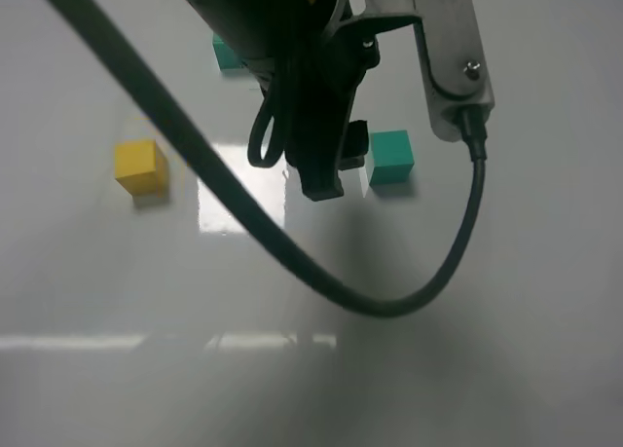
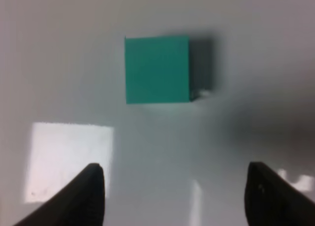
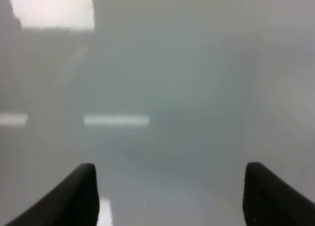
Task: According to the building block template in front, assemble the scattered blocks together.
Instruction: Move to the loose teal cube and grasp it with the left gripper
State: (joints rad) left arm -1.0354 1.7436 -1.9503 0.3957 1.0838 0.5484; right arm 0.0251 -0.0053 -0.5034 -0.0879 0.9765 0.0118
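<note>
The loose teal-green cube [image 1: 391, 156] lies on the white table right of centre. It also shows in the left wrist view [image 2: 157, 69], a short way ahead of the open fingers. The loose yellow cube [image 1: 139, 166] lies at the left, far from the teal one. My left gripper [image 1: 341, 169] hangs just left of the teal cube, open and empty [image 2: 174, 196]. Of the template [image 1: 227, 54] only a teal corner shows at the back; the arm hides the other end. My right gripper [image 3: 170, 196] is open over bare table and does not show in the exterior high view.
The left arm, its black cable [image 1: 292, 257] and a metal bracket [image 1: 453, 57] block much of the upper middle of the exterior high view. A bright light reflection [image 1: 234, 199] lies on the glossy table [image 1: 506, 320] between the two cubes.
</note>
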